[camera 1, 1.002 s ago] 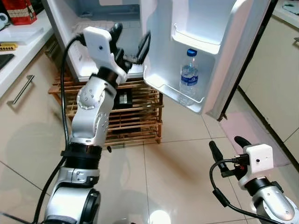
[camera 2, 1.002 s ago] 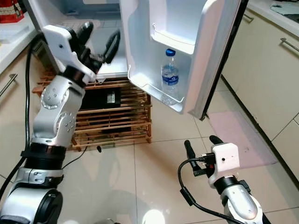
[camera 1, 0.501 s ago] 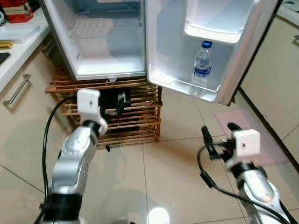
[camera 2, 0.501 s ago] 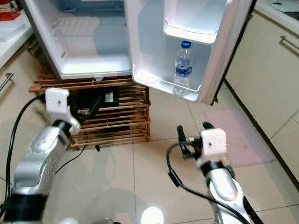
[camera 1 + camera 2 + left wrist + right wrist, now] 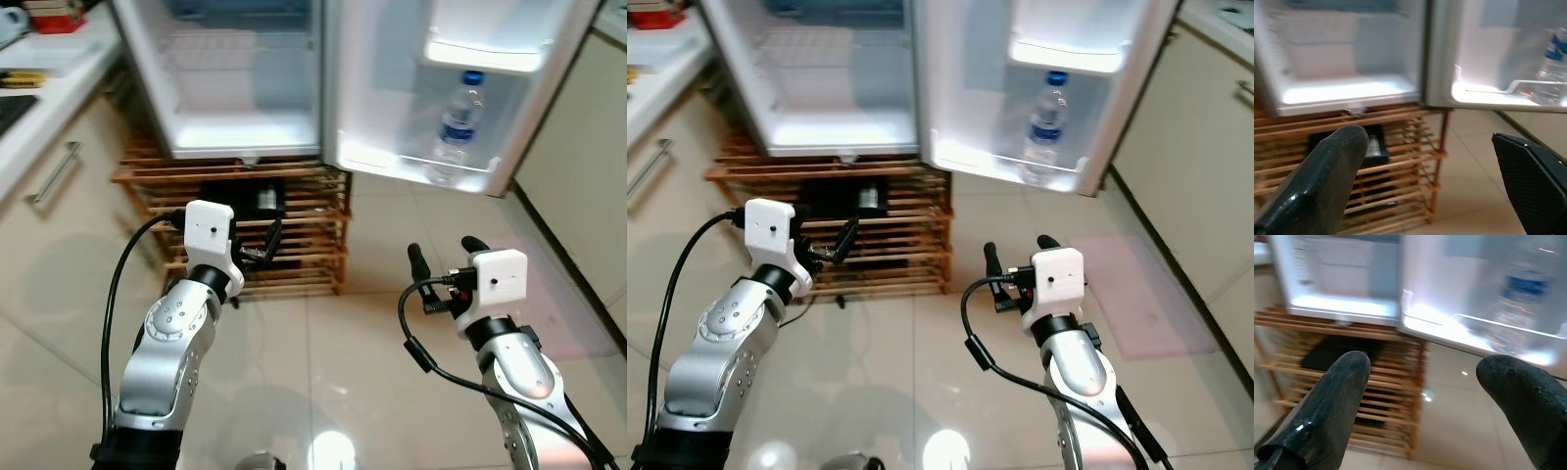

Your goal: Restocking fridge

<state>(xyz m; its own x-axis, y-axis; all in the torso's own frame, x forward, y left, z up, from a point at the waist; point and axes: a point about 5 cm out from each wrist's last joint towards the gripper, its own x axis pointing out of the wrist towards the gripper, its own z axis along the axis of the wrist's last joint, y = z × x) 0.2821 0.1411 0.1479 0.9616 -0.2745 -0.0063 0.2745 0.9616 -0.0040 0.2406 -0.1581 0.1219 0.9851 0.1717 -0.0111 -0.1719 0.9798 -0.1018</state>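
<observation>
Left fingers [image 5: 271, 238] dropped from fridge [image 5: 245, 88] to wooden rack [image 5: 304, 211].

Wooden slatted rack [image 5: 294, 250], tiled floor [image 5: 323, 372]

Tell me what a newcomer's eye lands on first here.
The open fridge, its lit compartment bare, stands on a wooden slatted rack. A lone water bottle stands upright in the door's lower shelf. Below, the left gripper and right gripper are both open and hold nothing.

The fridge [image 5: 235, 88] sits on a slatted rack [image 5: 304, 230]; its door [image 5: 460, 88] swings open rightward, a bottle [image 5: 456, 127] standing in the door shelf [image 5: 411, 168].
</observation>
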